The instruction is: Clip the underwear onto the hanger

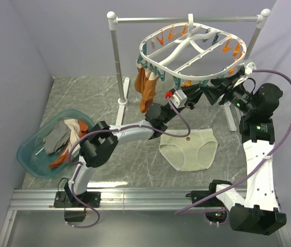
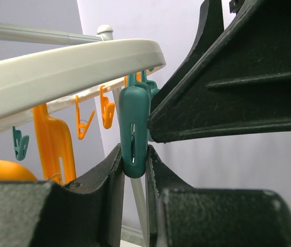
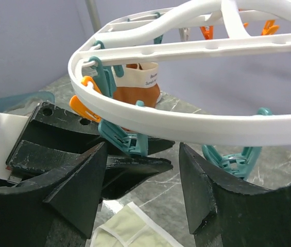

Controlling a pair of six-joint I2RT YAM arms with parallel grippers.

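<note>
Beneath left pincer (image 2: 134, 172) gripping teal clip (image 2: 134, 128) and open right pincer (image 3: 142, 172) lies the underwear (image 1: 189, 149).

The top external view looks down from above and behind. Both wrist views look from close range at the hanger (image 1: 178, 51) rim, which all three share.

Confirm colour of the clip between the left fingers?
The clip is teal; left wrist view shows it best.

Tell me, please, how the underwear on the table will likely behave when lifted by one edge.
The underwear lies flat and thin on the table, so it will probably droop limply. It looks light for its size. The soft fabric may bunch or slide if pushed.
</note>
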